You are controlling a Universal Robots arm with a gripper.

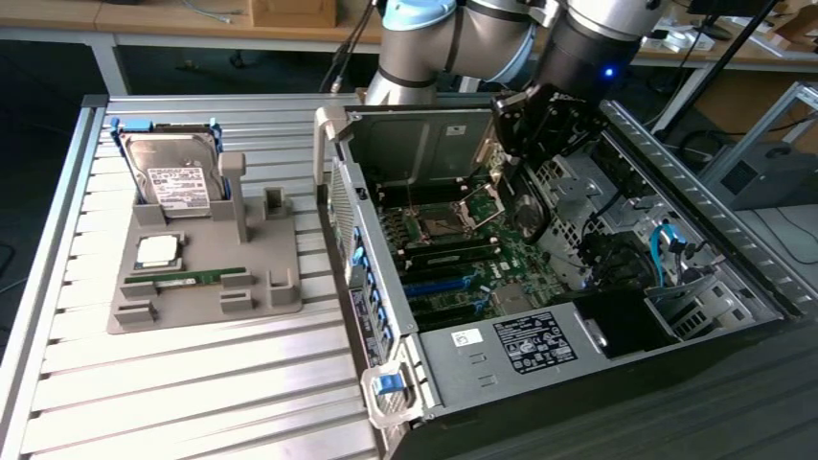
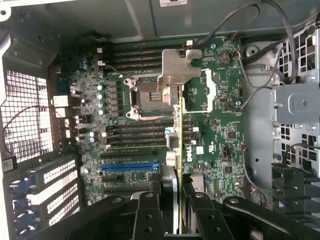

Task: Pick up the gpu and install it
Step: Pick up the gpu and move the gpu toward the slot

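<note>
Table (image 1: pixel 192 393): slatted metal, carrying everything listed.

Holder (image 1: pixel 192 311): grey plastic, just beside the computer case (image 1: pixel 735 240) on the exterior view's left. It carries:
- a hard drive (image 1: pixel 176 177), standing upright at the far end
- a processor chip (image 1: pixel 157 251), lying flat nearer the camera
- a memory stick (image 1: pixel 186 276), nearer still

Computer case: lying with its open side up, motherboard (image 1: pixel 480 259) exposed inside.

Gripper (image 1: pixel 543 120): black, on the arm's end, inside the far half of the case above the motherboard. Its fingers (image 2: pixel 147 210) are clamped on the gpu (image 2: pixel 180 70), one on each face (the wrist view sees the card edge-on, with its silver bracket at the far end).

Gpu: held inside the case over the motherboard, beside the processor socket (image 2: pixel 145 95). Whether its lower edge touches the board cannot be told.
</note>
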